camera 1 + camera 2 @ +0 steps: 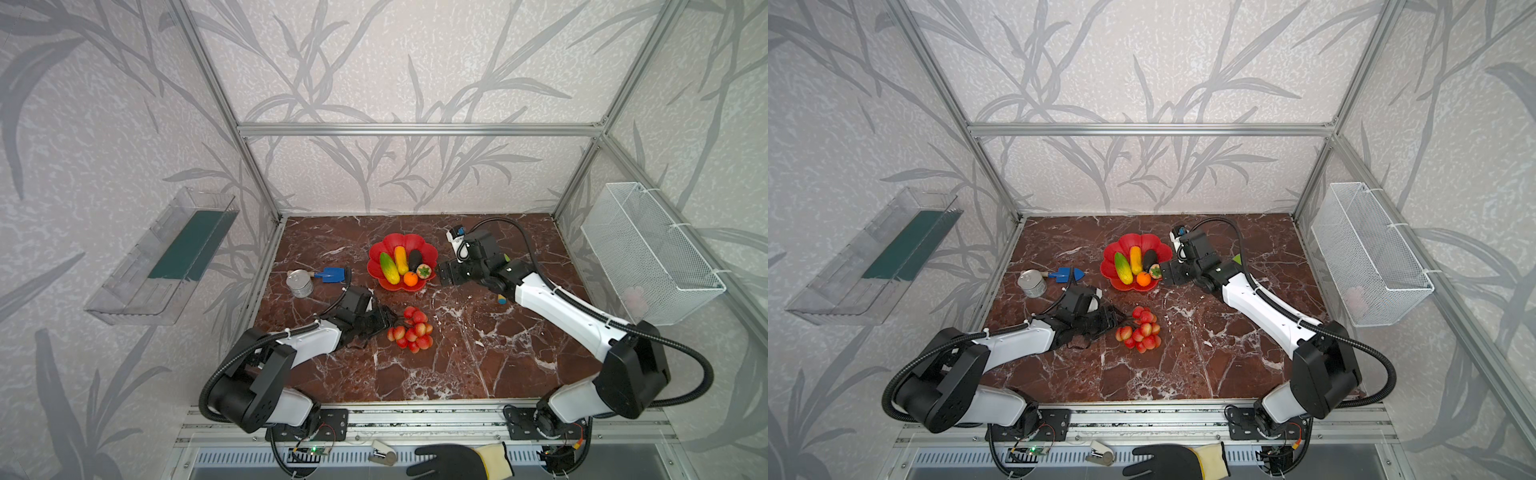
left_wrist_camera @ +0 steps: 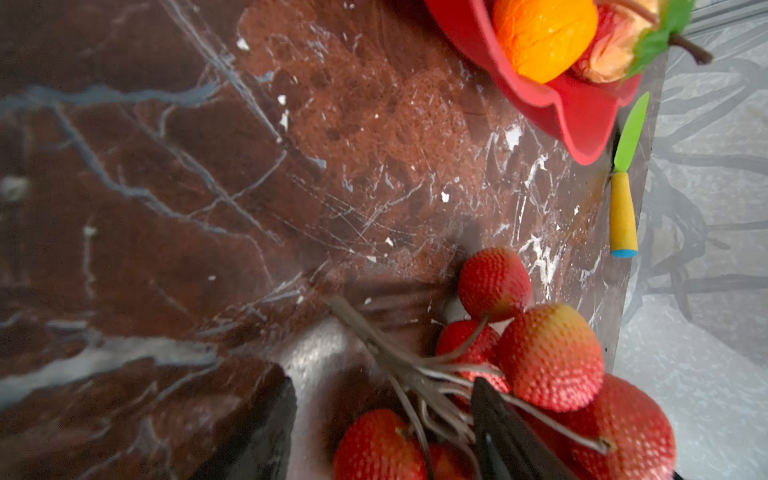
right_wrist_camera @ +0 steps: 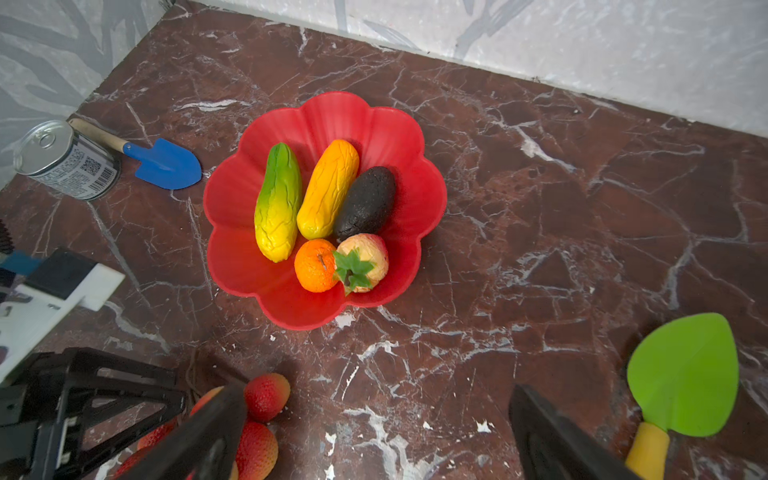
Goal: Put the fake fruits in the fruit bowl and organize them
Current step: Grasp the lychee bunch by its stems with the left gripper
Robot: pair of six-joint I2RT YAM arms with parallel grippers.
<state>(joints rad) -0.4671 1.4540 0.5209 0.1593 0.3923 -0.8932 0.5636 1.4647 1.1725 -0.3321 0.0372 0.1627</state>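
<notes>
- Left gripper (image 1: pixel 386 322) jaws apart, straddling berry cluster (image 1: pixel 411 334) at its stem, on table (image 1: pixel 478 353) robot-side of fruit bowl (image 1: pixel 388 245); stem is likely the easiest handle.
- Right gripper (image 3: pixel 380 395) spread wide, empty, beside bowl; other fruits (image 3: pixel 326 189) inside.

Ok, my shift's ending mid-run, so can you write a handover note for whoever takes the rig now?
Left gripper: open, jaws astride the stems of the berry cluster, which lies on the table.
Right gripper: open, empty, beside the fruit bowl.
Done: green-yellow fruit, yellow-orange fruit, dark oval, orange ball and strawberry lie in the bowl.
Left: grip the cluster, move it into the bowl.
</notes>
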